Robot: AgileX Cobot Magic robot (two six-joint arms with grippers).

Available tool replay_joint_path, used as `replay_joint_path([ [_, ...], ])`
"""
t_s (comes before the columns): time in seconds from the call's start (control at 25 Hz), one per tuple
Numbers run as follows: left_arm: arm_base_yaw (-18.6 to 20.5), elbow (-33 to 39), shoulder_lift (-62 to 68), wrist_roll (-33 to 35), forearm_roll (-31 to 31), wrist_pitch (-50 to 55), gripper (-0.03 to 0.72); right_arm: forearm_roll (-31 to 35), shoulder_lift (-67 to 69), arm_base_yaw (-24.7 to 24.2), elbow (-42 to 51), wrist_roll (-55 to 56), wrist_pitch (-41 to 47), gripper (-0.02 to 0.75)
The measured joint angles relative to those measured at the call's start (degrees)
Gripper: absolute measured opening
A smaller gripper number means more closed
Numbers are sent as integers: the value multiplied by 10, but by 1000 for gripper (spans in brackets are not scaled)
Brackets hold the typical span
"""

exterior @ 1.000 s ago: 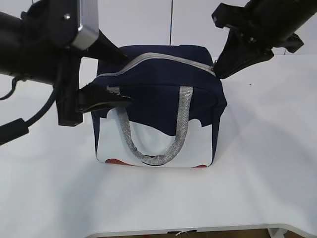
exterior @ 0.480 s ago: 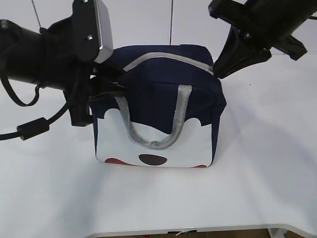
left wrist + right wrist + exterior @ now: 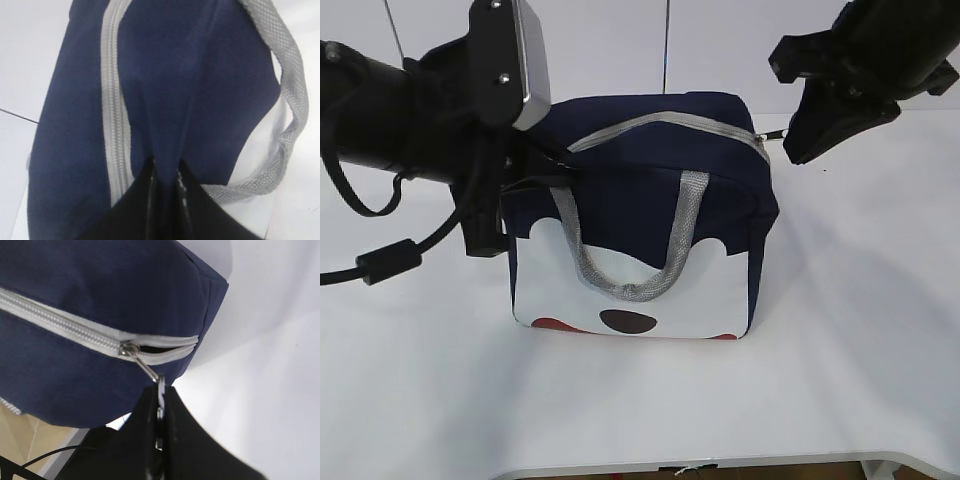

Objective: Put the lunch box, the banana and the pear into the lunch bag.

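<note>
At table centre in the exterior view: bag (image 3: 640, 215), upright, white face toward the camera, handles (image 3: 625, 285) drooping over that face.

Zipper (image 3: 665, 124): long axis runs from about 9 o'clock to 3 o'clock across the bag top, nearly all closed. Slider (image 3: 128, 348) sits just short of the 3 o'clock end; a short dark slit shows between slider and end stop in the right wrist view.

Right gripper (image 3: 161, 390): jaws shut on the pull (image 3: 150, 371), which stretches taut from the slider toward 5 o'clock in that view. In the exterior view this gripper (image 3: 798, 148) stands just off the bag's upper right corner, at 3 o'clock from the zipper's end.

Left gripper (image 3: 165, 175): jaws pinched narrow on a fold of navy fabric just beside the zipper tape, at the bag's 9 o'clock end; the cloth rises in a ridge into the jaws.

Judgement: the coming pull turns on the zipper axis. The slider must travel from the 3 o'clock end toward 9 o'clock, toward the left gripper, which anchors the bag. Right arm is the nearer to the slider.

Not in any view: lunch box, banana, pear; whether they are inside the bag or off-frame cannot be told. Bag interior hidden. Left fingertips masked by the arm in the exterior view.
</note>
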Motion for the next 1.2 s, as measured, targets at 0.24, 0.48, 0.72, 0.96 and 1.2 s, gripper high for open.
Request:
replay_joint_path([
  [0.24, 0, 0, 0, 0, 0, 4, 3, 17, 0, 0, 0, 24, 0, 18],
  [0.48, 0, 0, 0, 0, 1, 15, 2, 59, 0, 0, 0, 122, 1, 18],
  [0.72, 0, 0, 0, 0, 1, 17, 2, 76, 1, 0, 0, 219, 1, 18],
  [0.96, 0, 0, 0, 0, 1, 18, 2, 95, 5, 0, 0, 285, 1, 18],
  [1.2, 0, 0, 0, 0, 2, 18, 2, 103, 5, 0, 0, 328, 1, 18],
])
